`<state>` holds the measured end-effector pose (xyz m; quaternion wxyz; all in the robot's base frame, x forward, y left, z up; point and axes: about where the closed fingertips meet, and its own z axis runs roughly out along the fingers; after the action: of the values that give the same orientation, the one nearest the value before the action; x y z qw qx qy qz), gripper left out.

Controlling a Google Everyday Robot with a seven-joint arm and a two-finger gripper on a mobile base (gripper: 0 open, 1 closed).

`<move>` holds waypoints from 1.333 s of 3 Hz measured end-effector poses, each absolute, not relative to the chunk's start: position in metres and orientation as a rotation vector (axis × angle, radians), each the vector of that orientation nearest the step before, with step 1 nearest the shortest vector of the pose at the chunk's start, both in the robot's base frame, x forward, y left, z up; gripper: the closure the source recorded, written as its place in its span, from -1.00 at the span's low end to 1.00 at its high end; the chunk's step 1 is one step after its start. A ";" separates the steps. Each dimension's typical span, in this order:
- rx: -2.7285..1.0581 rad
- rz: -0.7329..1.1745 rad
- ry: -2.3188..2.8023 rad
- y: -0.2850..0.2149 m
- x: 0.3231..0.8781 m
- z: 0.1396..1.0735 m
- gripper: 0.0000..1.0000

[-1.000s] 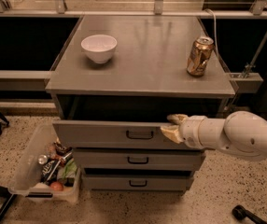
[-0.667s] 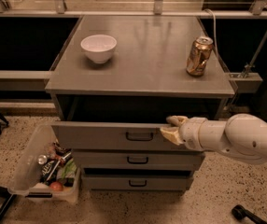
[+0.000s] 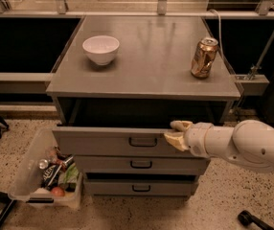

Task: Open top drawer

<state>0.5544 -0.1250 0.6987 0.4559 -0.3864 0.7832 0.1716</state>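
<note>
Sliding a touch further out than a second ago, the top drawer [image 3: 103, 140] is sitting partly open at the head of the cabinet [image 3: 151, 71]; its grey front is standing proud of the two fronts below, and a dark gap is showing behind it under the cabinet's top; its black handle [image 3: 142, 142] is lying at the middle of the front, with nothing touching it; the gripper [image 3: 175, 132] is resting just right of that handle, against the upper edge of the drawer front, having barely shifted; whether its jaws are clamped on that edge or loose I cannot tell; the white arm [image 3: 242, 145] is reaching in from the right side of the view, roughly level with the drawer; the middle drawer [image 3: 103, 164] and the bottom drawer [image 3: 113, 188] are sitting closed-looking beneath; on the cabinet's top a white bowl [image 3: 101, 49] is standing upright towards the back left, and a gold can [image 3: 204, 57] is standing towards the front right, well apart from the bowl; a clear plastic bin [image 3: 29, 176] is sitting on the speckled floor [image 3: 233, 200] just beside the cabinet's lower left corner, holding mixed packets and something round and red.
</note>
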 end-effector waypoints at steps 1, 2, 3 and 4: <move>-0.953 0.423 1.931 -0.125 0.554 0.701 1.00; -0.942 0.440 1.922 -0.123 0.546 0.700 1.00; -0.942 0.440 1.922 -0.123 0.546 0.702 1.00; -0.933 0.453 1.915 -0.122 0.538 0.701 1.00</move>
<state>0.5381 -0.1217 0.7014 0.4636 -0.3798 0.7790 0.1841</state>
